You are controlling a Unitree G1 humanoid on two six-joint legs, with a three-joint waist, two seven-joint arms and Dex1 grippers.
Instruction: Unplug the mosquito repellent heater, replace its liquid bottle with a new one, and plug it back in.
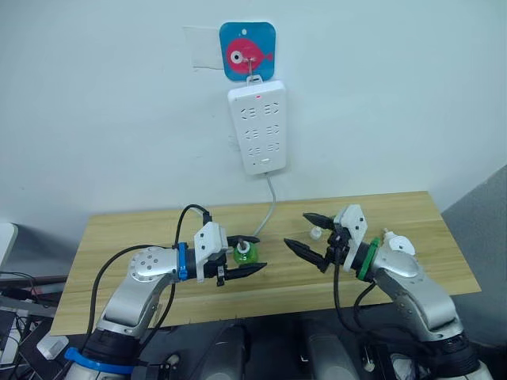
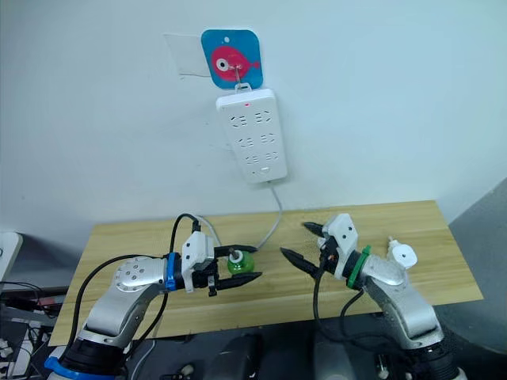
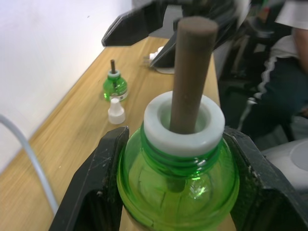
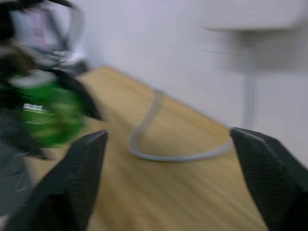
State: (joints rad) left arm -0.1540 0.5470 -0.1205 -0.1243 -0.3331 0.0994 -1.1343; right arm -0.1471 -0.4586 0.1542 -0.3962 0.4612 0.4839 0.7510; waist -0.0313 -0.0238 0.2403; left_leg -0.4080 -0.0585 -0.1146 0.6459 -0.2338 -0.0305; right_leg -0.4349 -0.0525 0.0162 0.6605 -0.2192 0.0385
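A green liquid bottle [image 3: 178, 185] with a white neck and a brown wick sits between the fingers of my left gripper [image 1: 260, 251], which is shut on it well above the wooden table [image 1: 158, 226]. My right gripper [image 1: 296, 229] hangs open a little to the right of it, fingers pointing at the bottle, with nothing between them. The white mosquito repellent heater [image 1: 398, 244] lies on the table behind my right forearm. In the left wrist view, a second green bottle [image 3: 115, 86] stands farther along the table with a small white cap [image 3: 115, 111] beside it.
A white power strip [image 1: 259, 127] hangs on the wall from a blue fish hook [image 1: 247, 51]. Its grey cable [image 1: 270, 207] drops onto the table behind the held bottle. A person in dark trousers [image 3: 274, 91] sits past the table's end.
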